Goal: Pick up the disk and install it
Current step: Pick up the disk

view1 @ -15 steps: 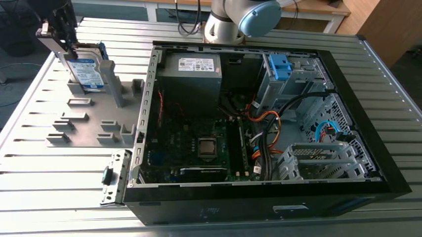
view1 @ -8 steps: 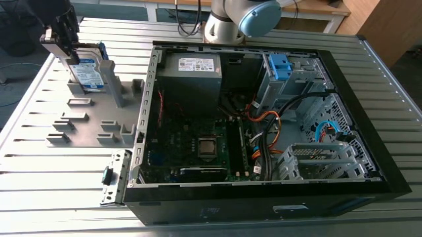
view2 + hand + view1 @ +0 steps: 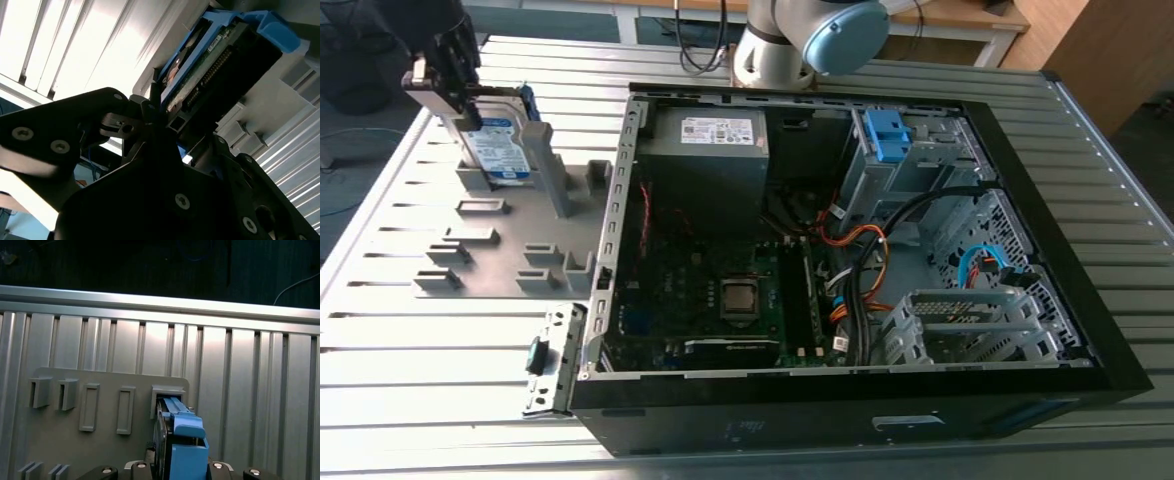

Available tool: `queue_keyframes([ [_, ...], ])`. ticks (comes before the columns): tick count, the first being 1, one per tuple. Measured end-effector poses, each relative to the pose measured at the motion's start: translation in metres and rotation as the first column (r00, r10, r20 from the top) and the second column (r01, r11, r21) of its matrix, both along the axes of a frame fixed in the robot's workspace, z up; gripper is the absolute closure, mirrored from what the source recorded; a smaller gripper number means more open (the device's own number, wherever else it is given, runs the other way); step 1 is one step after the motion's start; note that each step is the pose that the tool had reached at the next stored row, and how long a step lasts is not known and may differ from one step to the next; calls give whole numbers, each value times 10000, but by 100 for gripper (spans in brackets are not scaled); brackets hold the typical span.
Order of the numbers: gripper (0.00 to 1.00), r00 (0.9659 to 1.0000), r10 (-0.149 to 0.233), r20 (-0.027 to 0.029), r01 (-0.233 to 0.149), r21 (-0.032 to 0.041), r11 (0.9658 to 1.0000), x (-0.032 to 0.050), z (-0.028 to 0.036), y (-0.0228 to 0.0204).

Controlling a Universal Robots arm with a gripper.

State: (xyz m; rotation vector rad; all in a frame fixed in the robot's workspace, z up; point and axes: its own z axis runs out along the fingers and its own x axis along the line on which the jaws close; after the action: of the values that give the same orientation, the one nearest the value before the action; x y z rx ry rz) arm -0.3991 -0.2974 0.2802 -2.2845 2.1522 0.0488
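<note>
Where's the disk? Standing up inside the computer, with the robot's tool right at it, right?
Not inside. The disk stands upright with the tool right at it, but in the grey holder on the table, outside the computer case. The exterior view shows it.

An open computer case (image 3: 854, 420) lies on a ribbed metal table (image 3: 427, 400) beside a grey, seemingly plastic plate (image 3: 520, 225).

Disk (image 3: 504, 150) upright in fixture plate (image 3: 507, 250) on table (image 3: 427, 350), computer case (image 3: 787, 425) to the exterior view's right.
</note>
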Motion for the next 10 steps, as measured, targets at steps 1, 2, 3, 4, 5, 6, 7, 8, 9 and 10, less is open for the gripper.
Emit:
queue_keyframes([
  [1, 61, 10000, 0, 0, 0, 2, 10000, 0, 0, 0],
  [2, 63, 10000, 1, 1, -1, 2, 10000, 0, -1, 0],
  [3, 63, 10000, 1, 1, -1, 2, 10000, 0, -1, 0],
  [4, 63, 10000, 1, 1, -1, 2, 10000, 0, -2, 0],
  [5, 63, 10000, 1, 0, -1, 2, 10000, 0, -2, 0],
  [6, 63, 10000, 1, 0, -1, 2, 10000, 0, -2, 0],
  [7, 63, 10000, 1, 1, -1, 2, 10000, 0, -5, 0],
  [8, 63, 10000, 1, 1, -1, 2, 10000, 0, -8, 0],
  [9, 63, 10000, 1, 1, -1, 2, 10000, 0, -8, 0],
  [10, 63, 10000, 1, 1, -1, 2, 10000, 0, -8, 0],
])
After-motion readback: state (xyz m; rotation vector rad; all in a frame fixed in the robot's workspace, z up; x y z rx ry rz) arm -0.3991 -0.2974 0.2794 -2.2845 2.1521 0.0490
